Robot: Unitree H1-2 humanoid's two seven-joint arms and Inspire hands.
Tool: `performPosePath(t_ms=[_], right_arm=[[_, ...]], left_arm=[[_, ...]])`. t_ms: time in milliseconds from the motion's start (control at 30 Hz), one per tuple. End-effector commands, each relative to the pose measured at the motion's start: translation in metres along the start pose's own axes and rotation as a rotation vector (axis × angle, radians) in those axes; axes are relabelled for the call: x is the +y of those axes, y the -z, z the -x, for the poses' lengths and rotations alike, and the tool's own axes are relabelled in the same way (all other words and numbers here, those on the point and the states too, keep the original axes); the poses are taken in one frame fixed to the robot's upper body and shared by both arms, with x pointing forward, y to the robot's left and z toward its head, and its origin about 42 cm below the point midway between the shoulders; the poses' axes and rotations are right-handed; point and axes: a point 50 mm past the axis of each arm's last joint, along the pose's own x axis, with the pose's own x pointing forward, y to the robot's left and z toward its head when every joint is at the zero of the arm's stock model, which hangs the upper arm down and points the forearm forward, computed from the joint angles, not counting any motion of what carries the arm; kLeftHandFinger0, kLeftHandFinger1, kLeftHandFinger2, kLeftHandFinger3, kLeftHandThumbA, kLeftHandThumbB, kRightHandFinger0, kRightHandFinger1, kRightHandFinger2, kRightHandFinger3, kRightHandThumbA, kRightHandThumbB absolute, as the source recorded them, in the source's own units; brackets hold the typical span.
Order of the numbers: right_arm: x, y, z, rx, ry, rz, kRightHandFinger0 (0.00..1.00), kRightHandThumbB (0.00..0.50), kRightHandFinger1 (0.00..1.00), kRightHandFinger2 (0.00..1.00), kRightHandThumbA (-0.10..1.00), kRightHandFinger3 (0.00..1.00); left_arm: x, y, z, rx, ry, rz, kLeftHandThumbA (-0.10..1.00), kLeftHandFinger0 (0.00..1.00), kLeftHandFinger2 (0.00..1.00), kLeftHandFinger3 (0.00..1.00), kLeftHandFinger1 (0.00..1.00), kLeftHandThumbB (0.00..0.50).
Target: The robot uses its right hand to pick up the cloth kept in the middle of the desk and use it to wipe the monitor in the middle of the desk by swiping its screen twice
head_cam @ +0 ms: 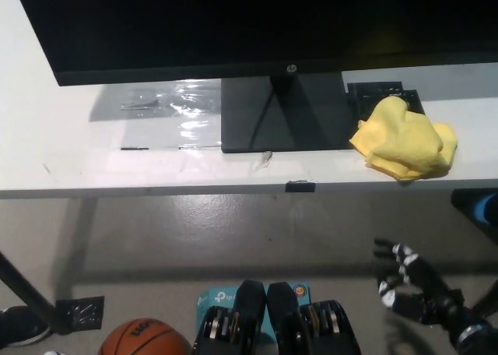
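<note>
A crumpled yellow cloth (405,139) lies on the white desk (70,152), right of the monitor's dark stand base (284,114). The black monitor (257,24) fills the top of the head view, its screen dark. My black right hand (408,285) hangs low at the bottom right, well below the desk's front edge and short of the cloth, with its fingers spread and nothing in them. My white left hand does not show.
A clear plastic sheet (167,106) lies on the desk left of the stand. A small black object (385,94) sits behind the cloth. On the floor are an orange basketball (144,339), a teal box (214,300) and a black desk leg foot (78,312).
</note>
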Motion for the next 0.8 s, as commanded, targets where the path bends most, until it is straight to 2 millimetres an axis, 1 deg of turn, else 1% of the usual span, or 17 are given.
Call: performPosePath(t_ms=[0, 67, 100, 133, 167, 200, 233, 300, 333, 367, 400, 433, 467, 567, 633, 733, 767], right_arm=[[-0.022, -0.048, 0.004, -0.16, 0.049, -0.025, 0.56, 0.086, 0.67, 0.78, 0.16, 0.93], [-0.032, -0.069, 0.007, -0.26, 0.061, -0.029, 0.53, 0.071, 0.65, 0.77, 0.18, 0.91], [-0.038, -0.082, 0.007, -0.308, 0.067, -0.021, 0.49, 0.076, 0.61, 0.75, 0.16, 0.89], [-0.041, -0.086, 0.009, -0.319, 0.072, -0.017, 0.47, 0.076, 0.59, 0.75, 0.16, 0.89], [-0.053, -0.111, 0.013, -0.372, 0.106, 0.009, 0.53, 0.11, 0.64, 0.78, 0.22, 0.88], [-0.058, -0.122, 0.017, -0.393, 0.116, 0.015, 0.57, 0.121, 0.67, 0.8, 0.25, 0.9], [-0.064, -0.132, 0.018, -0.439, 0.129, 0.025, 0.59, 0.134, 0.68, 0.8, 0.25, 0.9], [-0.07, -0.145, 0.018, -0.504, 0.152, 0.052, 0.57, 0.157, 0.66, 0.77, 0.23, 0.9], [-0.075, -0.157, 0.02, -0.53, 0.173, 0.066, 0.58, 0.175, 0.68, 0.8, 0.26, 0.92], [-0.076, -0.16, 0.02, -0.536, 0.178, 0.07, 0.59, 0.183, 0.69, 0.81, 0.27, 0.92], [-0.083, -0.173, 0.021, -0.566, 0.261, 0.177, 0.8, 0.229, 1.0, 1.0, 0.39, 0.94], [-0.085, -0.176, 0.021, -0.576, 0.275, 0.196, 0.92, 0.226, 1.0, 1.0, 0.38, 0.97], [-0.089, -0.179, 0.018, -0.573, 0.289, 0.216, 1.0, 0.236, 1.0, 1.0, 0.37, 1.0], [-0.097, -0.183, 0.01, -0.556, 0.319, 0.278, 1.0, 0.259, 1.0, 1.0, 0.43, 1.0], [-0.104, -0.184, -0.003, -0.53, 0.343, 0.331, 1.0, 0.257, 1.0, 1.0, 0.41, 1.0], [-0.106, -0.184, -0.007, -0.521, 0.354, 0.349, 1.0, 0.265, 1.0, 1.0, 0.4, 1.0], [-0.11, -0.183, -0.015, -0.507, 0.367, 0.375, 1.0, 0.27, 1.0, 1.0, 0.39, 1.0]], left_arm=[[0.007, 0.002, 0.004, 0.001, -0.013, -0.017, 0.49, 0.76, 0.0, 0.01, 0.63, 0.5], [0.007, 0.001, 0.005, -0.001, -0.013, -0.029, 0.5, 0.77, 0.0, 0.0, 0.64, 0.5], [0.007, 0.002, 0.005, -0.003, -0.014, -0.008, 0.49, 0.78, 0.0, 0.0, 0.64, 0.5], [0.007, 0.002, 0.005, -0.004, -0.014, -0.001, 0.48, 0.78, 0.0, 0.0, 0.64, 0.5], [0.007, 0.001, 0.005, 0.007, -0.017, -0.007, 0.49, 0.79, 0.0, 0.01, 0.65, 0.5], [0.008, 0.001, 0.005, 0.006, -0.019, -0.018, 0.51, 0.78, 0.0, 0.01, 0.64, 0.5], [0.008, 0.0, 0.005, 0.013, -0.022, -0.01, 0.51, 0.79, 0.0, 0.01, 0.65, 0.5], [0.009, -0.001, 0.006, 0.016, -0.025, -0.004, 0.5, 0.78, 0.0, 0.01, 0.64, 0.5], [0.009, -0.001, 0.007, 0.012, -0.022, -0.011, 0.51, 0.77, 0.0, 0.01, 0.63, 0.5], [0.009, -0.001, 0.007, 0.012, -0.023, -0.014, 0.52, 0.77, 0.0, 0.01, 0.63, 0.5], [0.009, 0.001, 0.006, 0.001, -0.017, -0.004, 0.52, 0.77, 0.0, 0.01, 0.63, 0.5], [0.009, 0.001, 0.006, 0.003, -0.015, 0.003, 0.52, 0.78, 0.0, 0.01, 0.64, 0.5], [0.009, 0.001, 0.006, 0.005, -0.019, 0.011, 0.52, 0.78, 0.0, 0.01, 0.64, 0.5], [0.009, 0.001, 0.005, 0.0, -0.018, 0.016, 0.53, 0.79, 0.01, 0.0, 0.64, 0.5], [0.01, 0.001, 0.005, 0.005, -0.015, 0.011, 0.53, 0.8, 0.01, 0.01, 0.65, 0.5], [0.01, 0.001, 0.005, 0.003, -0.014, 0.008, 0.53, 0.8, 0.01, 0.01, 0.65, 0.5], [0.01, 0.002, 0.005, 0.006, -0.013, 0.014, 0.53, 0.81, 0.01, 0.02, 0.66, 0.5]])
